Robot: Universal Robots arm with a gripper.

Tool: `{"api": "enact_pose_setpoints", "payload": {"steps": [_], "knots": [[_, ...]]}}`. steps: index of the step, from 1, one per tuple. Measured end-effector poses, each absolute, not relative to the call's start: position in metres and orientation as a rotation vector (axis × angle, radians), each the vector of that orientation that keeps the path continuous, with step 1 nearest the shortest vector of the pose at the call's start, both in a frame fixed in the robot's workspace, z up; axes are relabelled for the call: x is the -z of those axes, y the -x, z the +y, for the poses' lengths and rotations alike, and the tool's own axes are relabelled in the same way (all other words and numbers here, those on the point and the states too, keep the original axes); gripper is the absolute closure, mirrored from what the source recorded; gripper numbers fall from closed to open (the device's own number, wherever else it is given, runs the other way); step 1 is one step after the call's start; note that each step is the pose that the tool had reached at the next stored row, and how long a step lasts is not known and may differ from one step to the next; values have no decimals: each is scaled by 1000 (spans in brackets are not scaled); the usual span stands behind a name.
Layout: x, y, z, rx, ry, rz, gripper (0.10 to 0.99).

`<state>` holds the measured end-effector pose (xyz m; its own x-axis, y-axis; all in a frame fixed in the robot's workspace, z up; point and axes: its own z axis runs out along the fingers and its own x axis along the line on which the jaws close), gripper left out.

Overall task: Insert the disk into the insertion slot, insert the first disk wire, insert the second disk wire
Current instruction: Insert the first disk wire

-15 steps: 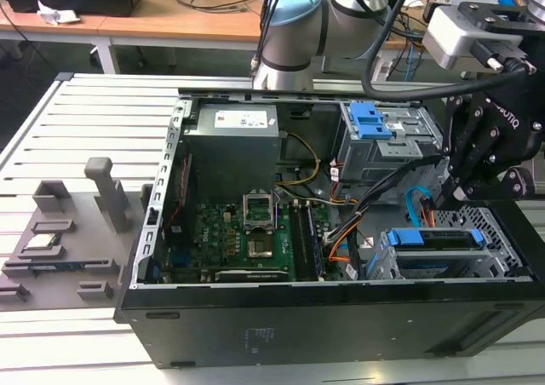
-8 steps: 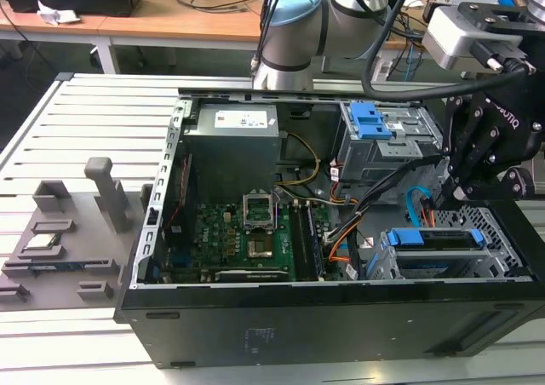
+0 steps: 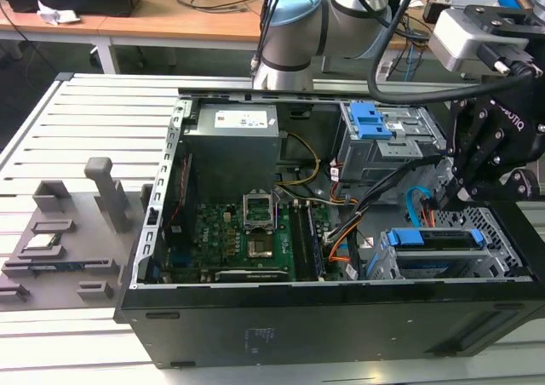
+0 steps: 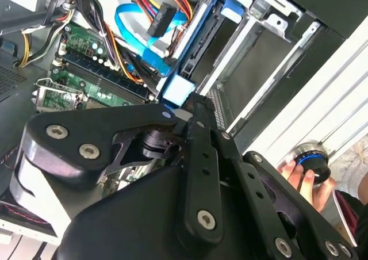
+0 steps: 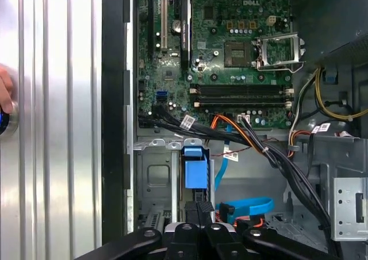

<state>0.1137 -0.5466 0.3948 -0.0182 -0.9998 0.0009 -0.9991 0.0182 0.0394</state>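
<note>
The disk [image 3: 436,238], in its bright blue carrier, lies in the insertion slot [image 3: 508,250], the low silver cage at the case's corner on the exterior view's right. My gripper [image 3: 444,201] hangs just above the disk's end. In the first wrist view the gripper [image 5: 199,209] is shut, its two black fingers [image 5: 192,213] side by side just above the end of the blue carrier [image 5: 194,169]. The second wrist view shows the gripper [image 4: 190,102] tip at the carrier's pale blue tab [image 4: 179,89]. A blue flat wire [image 5: 247,207] curls loose beside the cage, its black plug [image 4: 164,15] free.
A taller grey cage with a blue latch [image 3: 371,119] stands behind the slot. Black and orange cable bundles [image 5: 247,139] cross between motherboard [image 5: 230,53] and cages. A person's hand [image 4: 303,176] rests on a blue-ringed knob outside the case. Grey fixtures [image 3: 60,232] sit on the slatted table.
</note>
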Motion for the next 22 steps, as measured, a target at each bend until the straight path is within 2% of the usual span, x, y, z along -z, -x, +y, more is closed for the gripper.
{"api": "enact_pose_setpoints", "payload": {"steps": [5,10,17,18,19,20,21,22], "knots": [[-383,-132,-540,43,-2181,-2221,980],[-369,-148,-498,37,-2178,-2218,980],[-367,-148,-494,23,-2171,-2212,980],[-367,-148,-494,23,-2171,-2212,973],[-367,-148,-494,23,-2171,-2212,918],[-367,-148,-494,23,-2171,-2212,918],[-367,-148,-494,23,-2171,-2212,851],[-367,-148,-494,23,-2171,-2212,851]]}}
